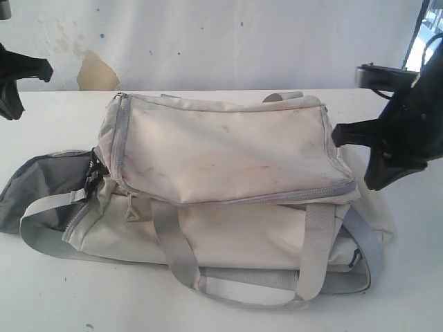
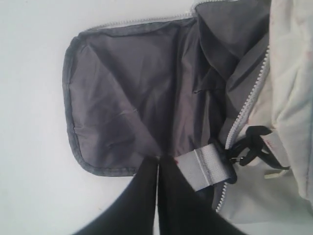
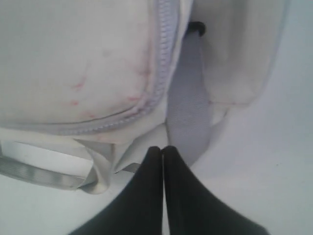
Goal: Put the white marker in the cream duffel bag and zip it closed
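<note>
The cream duffel bag [image 1: 221, 159] lies across the white table, its top panel's grey zipper [image 1: 277, 195] running along the front. At its left end a flap lies open on the table, showing dark grey lining [image 1: 41, 183] [image 2: 132, 88]. My left gripper [image 1: 43, 70] [image 2: 159, 157] hangs shut and empty above that flap's edge, beside a grey webbing strap [image 2: 205, 166]. Over the bag's right end my right gripper [image 1: 339, 134] [image 3: 162, 148] is shut on nothing, above a grey strap [image 3: 188, 107]. The white marker is out of view.
Grey handles [image 1: 176, 256] and a shoulder strap [image 1: 41, 235] loop onto the table [image 1: 55, 297] in front of the bag. A black clip [image 2: 252, 144] sits by the open end's zipper teeth [image 2: 249, 98]. A stained wall [image 1: 97, 69] stands behind.
</note>
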### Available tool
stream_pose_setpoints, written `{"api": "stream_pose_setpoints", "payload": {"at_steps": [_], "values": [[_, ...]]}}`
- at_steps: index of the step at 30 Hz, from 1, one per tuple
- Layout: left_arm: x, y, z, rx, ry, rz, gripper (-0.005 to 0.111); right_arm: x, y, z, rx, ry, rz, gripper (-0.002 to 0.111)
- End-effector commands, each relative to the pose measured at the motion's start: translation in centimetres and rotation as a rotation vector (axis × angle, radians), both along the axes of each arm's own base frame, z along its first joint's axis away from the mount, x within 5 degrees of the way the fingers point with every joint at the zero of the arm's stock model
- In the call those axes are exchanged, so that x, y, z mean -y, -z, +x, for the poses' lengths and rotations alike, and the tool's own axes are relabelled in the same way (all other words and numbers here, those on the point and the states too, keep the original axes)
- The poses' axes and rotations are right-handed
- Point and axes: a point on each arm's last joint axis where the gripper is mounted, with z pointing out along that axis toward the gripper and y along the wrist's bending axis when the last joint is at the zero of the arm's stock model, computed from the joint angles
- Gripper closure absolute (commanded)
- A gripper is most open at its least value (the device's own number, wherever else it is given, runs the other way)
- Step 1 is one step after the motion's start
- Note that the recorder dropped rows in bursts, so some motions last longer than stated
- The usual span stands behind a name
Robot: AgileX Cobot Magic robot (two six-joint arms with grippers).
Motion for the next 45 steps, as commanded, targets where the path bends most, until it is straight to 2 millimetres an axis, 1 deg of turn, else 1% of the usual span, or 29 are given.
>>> {"api": "stream_pose_setpoints", "payload": {"at_steps": [1, 4, 7, 11, 21, 24, 27, 30, 33, 36, 41, 45], "values": [[-1.1, 0.3, -1.0, -0.019, -0.027, 0.007, 0.107, 3.0, -0.6, 0.3, 0.019, 0.049, -0.014, 0.108], [-1.8, 0.6, -1.7, -0.031, -0.020, 0.015, 0.107, 4.3, -0.6, 0.5, 0.041, 0.046, -0.021, 0.108], [-2.2, 0.6, -2.3, -0.011, -0.033, 0.014, 0.107, 5.1, -0.6, 0.7, 0.067, 0.071, -0.033, 0.108], [-2.2, 0.5, -3.1, -0.006, 0.001, 0.025, 0.107, 5.3, -0.6, 0.7, 0.069, 0.059, -0.048, 0.108], [-2.3, 1.4, -4.0, -0.021, -0.005, 0.024, 0.107, 6.0, -0.5, 0.3, 0.028, 0.027, -0.128, 0.108], [-2.3, 0.8, -4.6, 0.000, -0.003, 0.026, 0.107, 6.0, -1.0, 0.0, 0.035, 0.027, -0.127, 0.108], [-2.4, -0.5, -5.4, 0.046, 0.012, 0.029, 0.107, 5.9, -2.2, -0.7, 0.075, 0.029, -0.129, 0.108], [-2.4, -2.3, -6.6, 0.111, 0.013, 0.026, 0.107, 5.9, -4.0, -1.7, 0.134, 0.033, -0.129, 0.108], [-2.5, -4.1, -8.0, 0.186, 0.012, 0.023, 0.107, 5.9, -6.0, -3.1, 0.206, 0.037, -0.130, 0.108], [-2.6, -6.0, -9.8, 0.259, 0.011, 0.020, 0.107, 5.8, -8.3, -4.9, 0.296, 0.043, -0.128, 0.108], [-2.8, -9.4, -14.0, 0.406, 0.008, 0.013, 0.107, 5.8, -11.9, -8.7, 0.449, 0.053, -0.128, 0.108], [-3.0, -11.9, -18.0, 0.536, 0.006, 0.007, 0.107, 5.7, -14.7, -12.4, 0.585, 0.055, -0.130, 0.108]]}}
